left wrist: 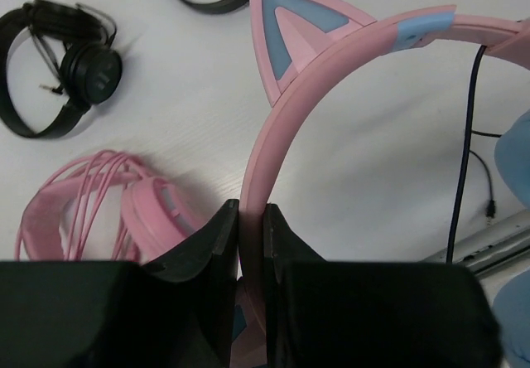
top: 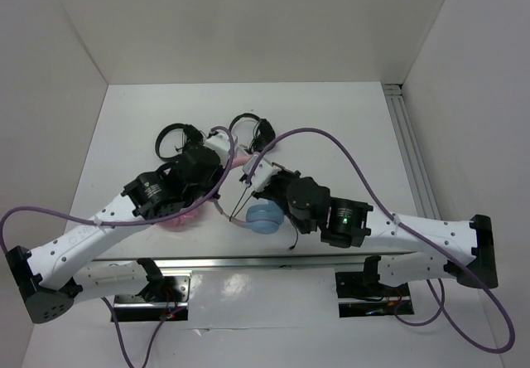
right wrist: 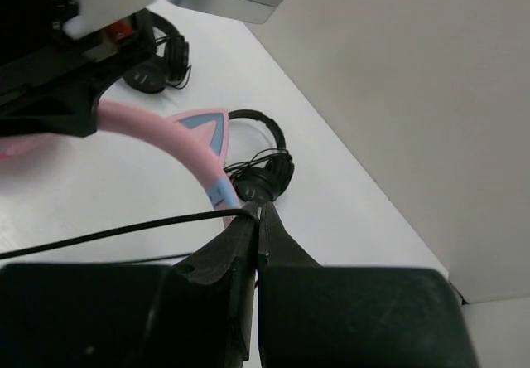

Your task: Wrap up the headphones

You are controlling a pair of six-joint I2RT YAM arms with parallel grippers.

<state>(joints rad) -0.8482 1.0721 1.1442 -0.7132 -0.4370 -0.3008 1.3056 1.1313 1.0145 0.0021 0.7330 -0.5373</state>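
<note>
Right, the left pincer (left wrist: pixel 251 216) is clamped narrow on the headphones (left wrist: pixel 348 49), squeezing the pink band just below the cat ear (left wrist: pixel 290 36). That is the anchor. The right pincer (right wrist: pixel 257 213) is closed thin on the cable (right wrist: pixel 108 234), and the black line runs off from its tips nearly straight.

The headphones sit between the two arms, towards the near middle of the counter (top: pixel 348 119). The blue cup (top: pixel 265 216) lies right by the right arm's wrist, and the band looks lifted clear of the surface.

So the job in hand, as I read it, is laying that cable round the band. The left side should simply hold firm and level, because any twist there would spill the turns. The right side wants to carry the line over and round in tidy circles, with only light tension, each turn laid against the one before. It should stay clear of the ear so nothing hooks on it.

Watch the neighbours too. A black set (right wrist: pixel 267 173) lies just beyond the right tips, and the pink set (left wrist: pixel 91 202) lies beside the left jaws, so a wide swing could snag either one. The slack trailing towards the near edge needs feeding in gently, never yanked
</note>
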